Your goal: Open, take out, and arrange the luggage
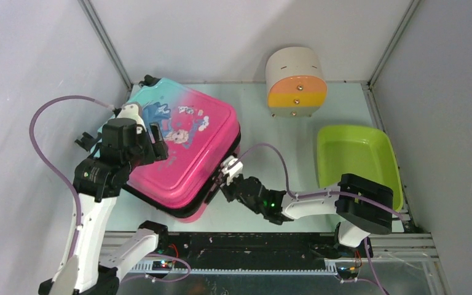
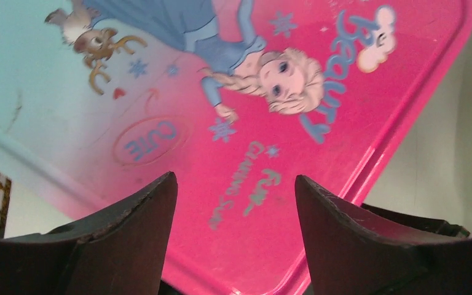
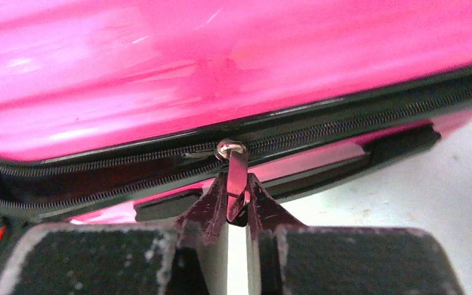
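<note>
The luggage [image 1: 187,157] lies flat at the left of the table, teal at the far end and pink at the near end, with a princess print on its lid [image 2: 270,80]. My left gripper [image 1: 155,142] hovers over the lid, and in the left wrist view it [image 2: 235,181] is open with only pink shell between its fingers. My right gripper [image 1: 229,168] is at the suitcase's right side. In the right wrist view it [image 3: 237,182] is shut on the metal zipper pull [image 3: 236,167]. Left of the slider the zipper teeth [image 3: 98,178] are parted; right of it they are joined.
A lime-green tray [image 1: 381,144] sits at the right of the table. A beige cylinder with an orange-yellow face [image 1: 295,82] stands at the back centre. Grey walls close in on both sides and the back. A purple cable [image 1: 270,153] arcs above the right arm.
</note>
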Available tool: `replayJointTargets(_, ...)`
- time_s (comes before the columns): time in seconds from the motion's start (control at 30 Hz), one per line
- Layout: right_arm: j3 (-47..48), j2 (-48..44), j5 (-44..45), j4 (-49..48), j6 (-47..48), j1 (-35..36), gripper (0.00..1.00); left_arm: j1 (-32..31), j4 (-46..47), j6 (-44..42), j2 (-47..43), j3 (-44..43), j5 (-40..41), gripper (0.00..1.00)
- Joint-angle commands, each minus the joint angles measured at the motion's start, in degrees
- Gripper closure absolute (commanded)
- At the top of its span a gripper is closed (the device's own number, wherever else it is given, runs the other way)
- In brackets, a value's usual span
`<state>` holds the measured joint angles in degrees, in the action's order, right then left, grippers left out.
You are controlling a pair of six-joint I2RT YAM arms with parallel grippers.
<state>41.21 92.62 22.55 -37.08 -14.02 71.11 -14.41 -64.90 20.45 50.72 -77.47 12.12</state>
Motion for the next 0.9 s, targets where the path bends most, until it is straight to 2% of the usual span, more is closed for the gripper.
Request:
replayJointTargets(0.0,5.34,-3.04,0.18,-12.64,1.97,2.19,1.00,-4.44,0.62,-8.74,-1.17,-2.30,-4.17,0.22)
replayJointTargets(0.13,5.37,-2.39,-5.30,-12.34,8.65,-0.55,1.00,-14.61,-0.32,-11.97,3.20,-4.38,0.22,0.16)
replayJointTargets(0.2,5.37,-2.17,-8.71,-11.66,12.22,-1.95,1.00,-18.08,-0.54,-12.11,4.14,-3.85,2.20,0.16)
replayJointTargets(0.33,5.37,-2.15,-12.85,-10.11,20.31,-3.15,1.00,-19.83,6.98,-14.31,5.56,-2.13,2.87,0.16)
replayJointTargets(0.4,5.37,-2.36,-15.09,-9.09,22.61,-3.43,1.00,-19.82,7.82,-15.56,10.97,-7.66,5.12,0.15)
replayJointTargets(0.43,5.37,-2.49,-15.57,-8.59,23.62,-3.48,1.00,-19.78,7.53,-14.70,13.35,-13.29,7.33,0.16)
replayJointTargets(0.47,5.37,-2.63,-16.36,-8.39,23.96,-3.40,1.00,-19.78,6.18,-14.01,19.07,-16.78,8.46,0.17)
replayJointTargets(0.5,5.37,-2.67,-16.64,-7.84,24.59,-3.33,1.00,-19.78,5.26,-12.62,21.79,-23.81,10.19,0.18)
replayJointTargets(0.53,5.37,-2.87,-16.96,-7.53,24.84,-3.19,1.00,-19.78,3.39,-11.74,27.61,-27.13,10.85,0.19)
replayJointTargets(0.57,5.37,-2.92,-17.03,-6.96,25.32,-3.00,1.00,-19.73,2.37,-9.53,33.38,-34.67,11.73,0.21)
replayJointTargets(0.67,5.37,-2.91,-17.06,-5.82,26.49,-2.52,1.00,-18.99,-4.10,-2.51,44.28,-50.81,10.59,0.27)
replayJointTargets(0.73,5.37,-2.78,-17.03,-5.61,27.20,-2.22,1.00,-18.23,-5.71,-2.13,51.11,-57.28,6.11,0.31)
replayJointTargets(0.87,5.37,-3.02,-17.01,-4.75,28.68,-1.62,1.00,-16.84,-1.93,-3.32,56.10,-57.27,4.74,0.29)
